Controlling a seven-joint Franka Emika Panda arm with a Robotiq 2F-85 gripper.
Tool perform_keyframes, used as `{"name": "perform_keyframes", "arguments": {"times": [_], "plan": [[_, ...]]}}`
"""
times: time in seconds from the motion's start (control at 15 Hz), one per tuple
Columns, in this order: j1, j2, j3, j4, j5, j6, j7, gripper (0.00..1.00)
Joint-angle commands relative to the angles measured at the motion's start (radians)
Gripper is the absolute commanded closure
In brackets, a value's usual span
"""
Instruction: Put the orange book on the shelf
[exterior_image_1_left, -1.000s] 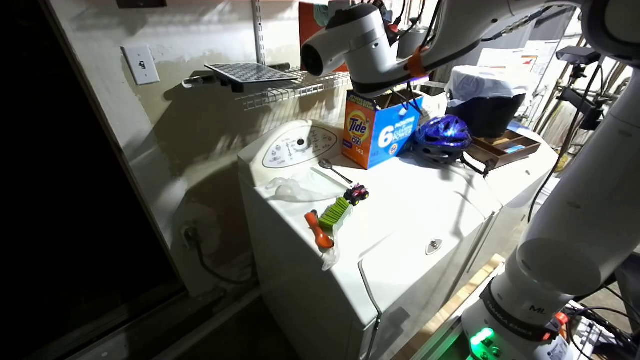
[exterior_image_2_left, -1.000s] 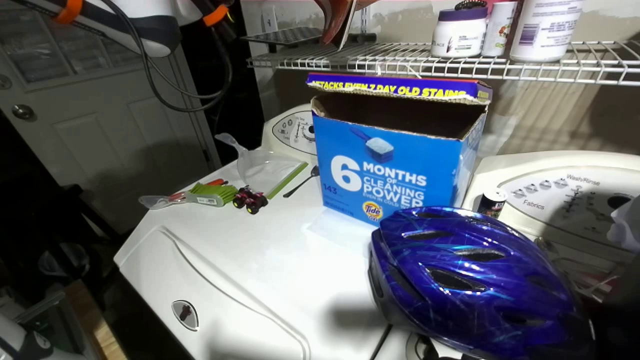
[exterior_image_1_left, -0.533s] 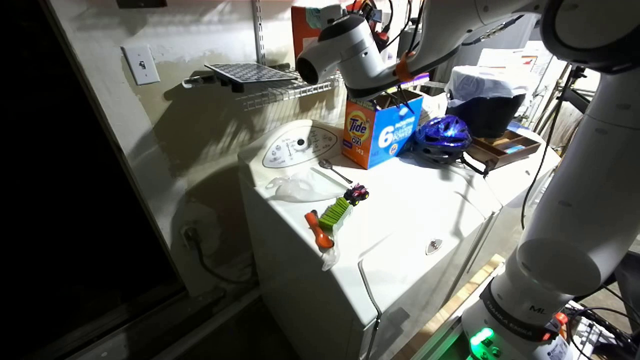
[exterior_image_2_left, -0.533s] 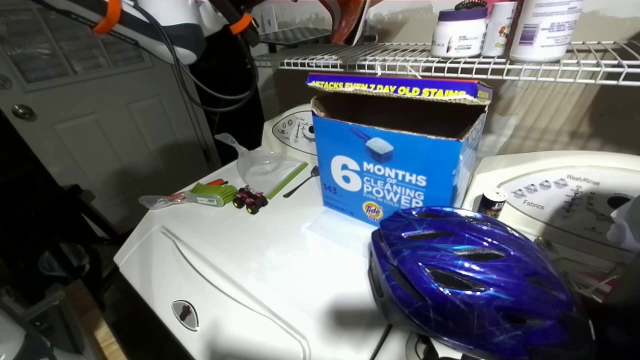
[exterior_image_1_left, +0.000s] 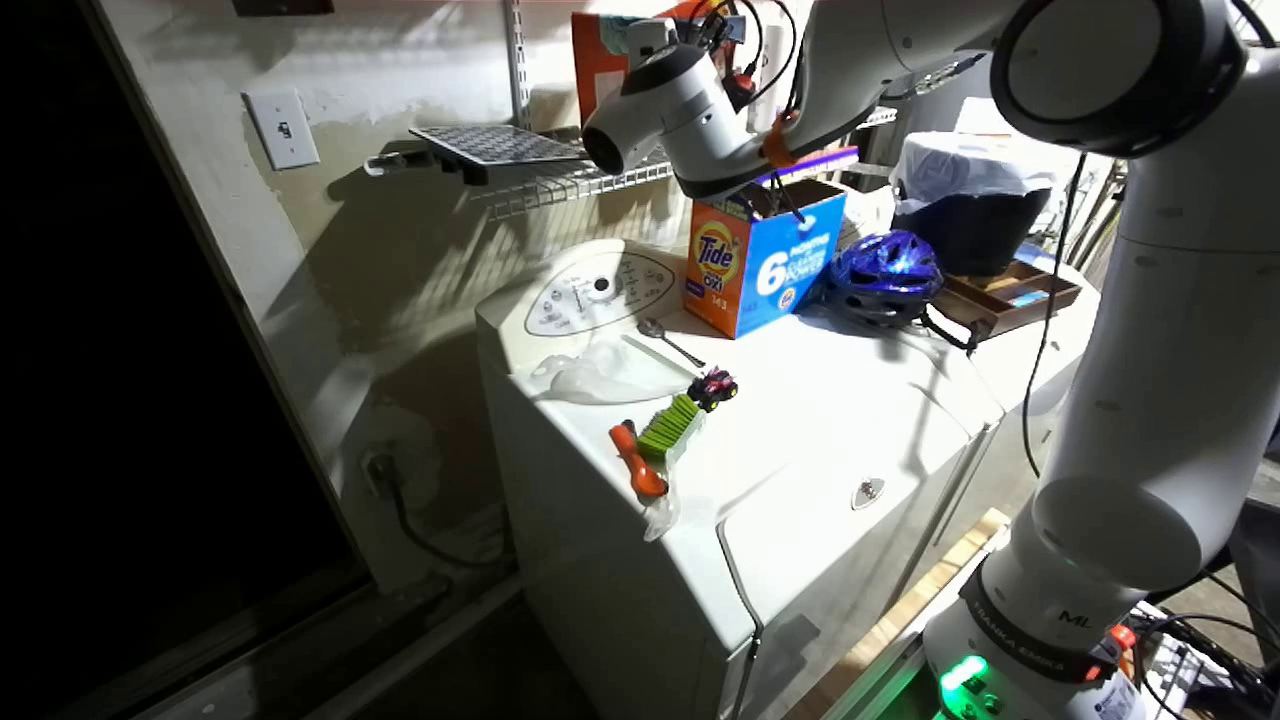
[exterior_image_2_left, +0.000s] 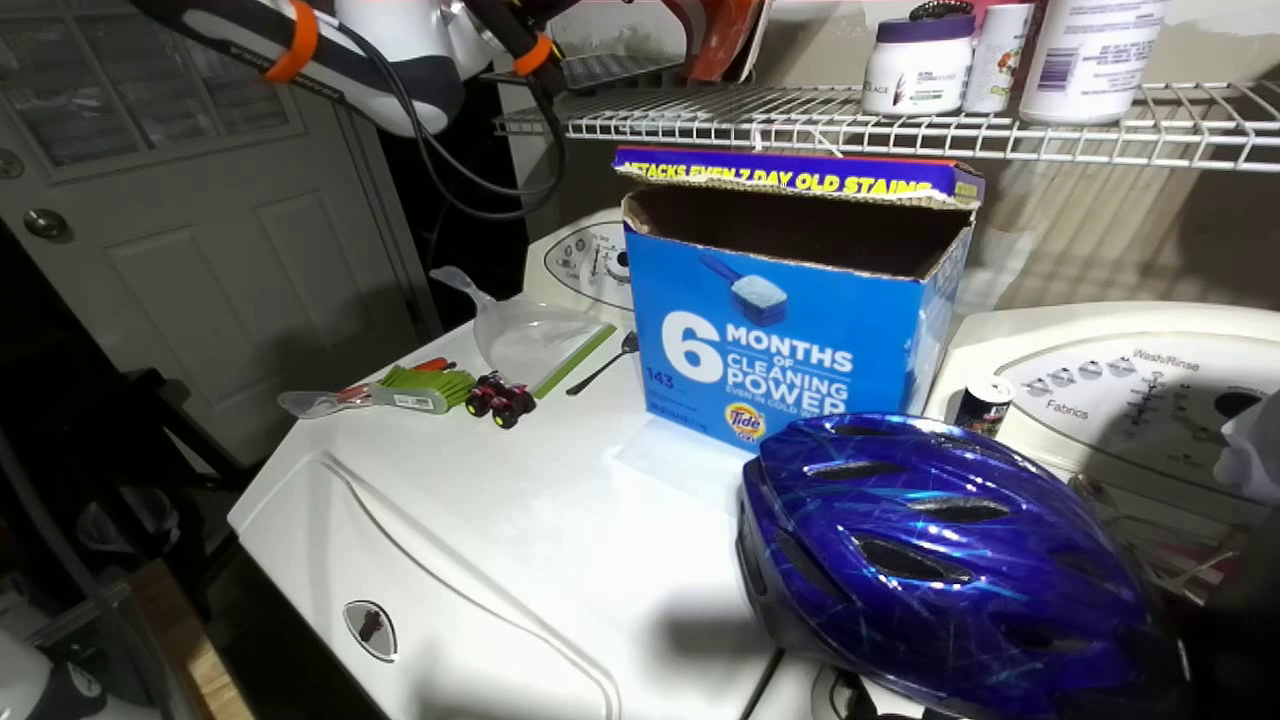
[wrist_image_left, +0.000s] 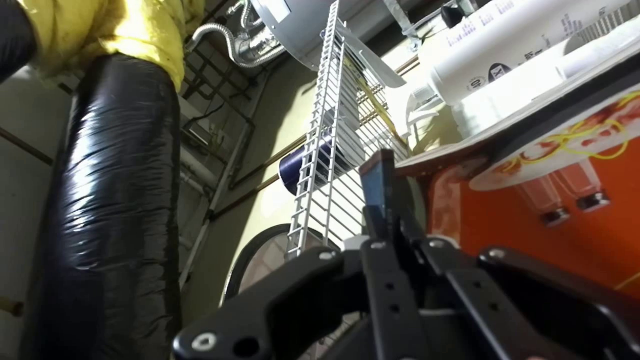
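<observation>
The orange book (exterior_image_1_left: 592, 80) is upright above the shelf, partly hidden behind the arm. It also shows at the top edge in an exterior view (exterior_image_2_left: 722, 40) and fills the right of the wrist view (wrist_image_left: 500, 225). The shelf (exterior_image_2_left: 780, 130) is a white wire rack on the wall; it shows in both exterior views (exterior_image_1_left: 600, 182) and runs up the middle of the wrist view (wrist_image_left: 314, 145). My gripper (wrist_image_left: 390, 185) is shut on the book's edge; the exact grip is hidden by the fingers. Whether the book touches the shelf I cannot tell.
A flat dark panel (exterior_image_1_left: 500, 145) lies on the shelf's end. White bottles (exterior_image_2_left: 918, 65) stand further along the shelf. Below are an open detergent box (exterior_image_1_left: 765, 265), a blue helmet (exterior_image_2_left: 940, 560), a green brush (exterior_image_1_left: 668, 428) and a small toy vehicle (exterior_image_1_left: 713, 388) on the washer.
The arm and the orange book have moved together towards the wall, over the shelf. The book stays in the gripper. The objects on the washer have not moved.
</observation>
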Motion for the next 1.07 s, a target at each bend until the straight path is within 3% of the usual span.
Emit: {"name": "perform_keyframes", "arguments": {"times": [0.0, 0.6, 1.0], "plan": [[0.003, 0.094, -0.014, 0.13, -0.044, -0.004, 0.042, 0.98], [0.015, 0.248, -0.026, 0.329, -0.064, -0.001, 0.054, 0.98], [0.02, 0.315, -0.026, 0.399, -0.056, 0.004, 0.072, 0.98]]}}
